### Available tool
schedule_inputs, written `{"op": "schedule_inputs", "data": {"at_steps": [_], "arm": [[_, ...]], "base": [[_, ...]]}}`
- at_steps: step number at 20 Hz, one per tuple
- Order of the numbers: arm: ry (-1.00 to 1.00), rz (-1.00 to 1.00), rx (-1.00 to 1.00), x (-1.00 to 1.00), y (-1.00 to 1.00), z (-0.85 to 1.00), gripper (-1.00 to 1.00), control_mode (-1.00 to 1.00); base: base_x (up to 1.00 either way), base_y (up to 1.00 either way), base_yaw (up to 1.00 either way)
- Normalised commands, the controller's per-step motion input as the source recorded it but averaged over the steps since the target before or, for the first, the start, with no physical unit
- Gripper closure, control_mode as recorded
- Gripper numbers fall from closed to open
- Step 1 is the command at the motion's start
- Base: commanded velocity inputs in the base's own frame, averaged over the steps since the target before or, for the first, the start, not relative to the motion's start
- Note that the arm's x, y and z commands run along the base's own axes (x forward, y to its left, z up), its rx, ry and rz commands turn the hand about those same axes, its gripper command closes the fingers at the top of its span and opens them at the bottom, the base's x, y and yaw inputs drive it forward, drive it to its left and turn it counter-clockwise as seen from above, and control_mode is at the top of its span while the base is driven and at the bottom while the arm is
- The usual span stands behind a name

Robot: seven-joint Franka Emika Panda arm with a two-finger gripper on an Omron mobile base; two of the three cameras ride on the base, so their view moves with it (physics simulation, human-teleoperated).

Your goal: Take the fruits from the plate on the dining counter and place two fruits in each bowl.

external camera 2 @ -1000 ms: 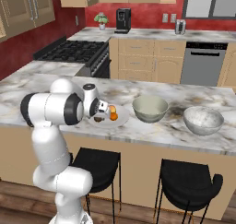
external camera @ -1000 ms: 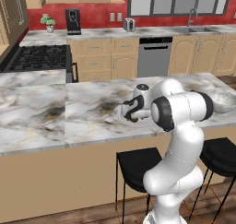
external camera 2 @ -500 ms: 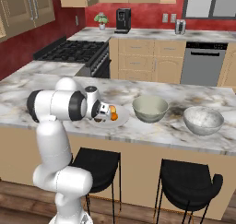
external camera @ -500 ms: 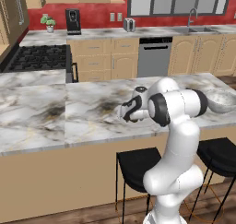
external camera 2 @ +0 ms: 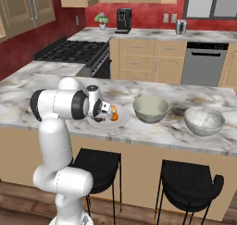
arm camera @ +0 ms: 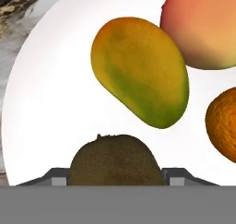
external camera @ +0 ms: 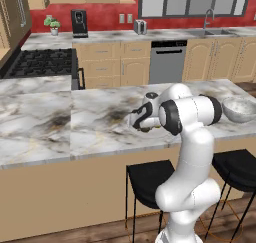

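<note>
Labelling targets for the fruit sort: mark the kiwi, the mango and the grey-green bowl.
kiwi [arm camera: 115, 159]: hand view, middle of its brown skin.
mango [arm camera: 140, 71]: hand view, centre of its yellow-green body.
grey-green bowl [external camera 2: 150, 114]: right base view, front outer wall.

White plate [arm camera: 55, 103] round, shallow, flat on marbled dining counter [external camera 2: 152, 131], near front edge. Four fruits on plate: brown fuzzy kiwi [arm camera: 115, 161] low in hand view, between finger tips; yellow-green mango [arm camera: 140, 71] with orange blush, lying slantwise beyond kiwi; peach [arm camera: 203, 25] orange-red, just beside mango; orange [arm camera: 223, 124] at right edge. Grey-green bowl [external camera 2: 151, 109] upright just right of plate; speckled grey-white bowl [external camera 2: 204, 120] further right, apart from first.
</note>
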Motion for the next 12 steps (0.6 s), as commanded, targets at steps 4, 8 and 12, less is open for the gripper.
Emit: {"op": "schedule_inputs", "data": {"at_steps": [4,8,12], "arm": [[0.00,0.00,0.00,0.00,0.00,0.00,1.00,-1.00],[0.02,0.01,0.00,0.00,-0.04,0.11,1.00,-1.00],[0.10,0.00,0.01,-0.38,-0.44,0.71,1.00,-1.00]], "base": [[0.00,0.00,0.00],[0.00,0.00,0.00],[0.00,0.00,0.00]]}}
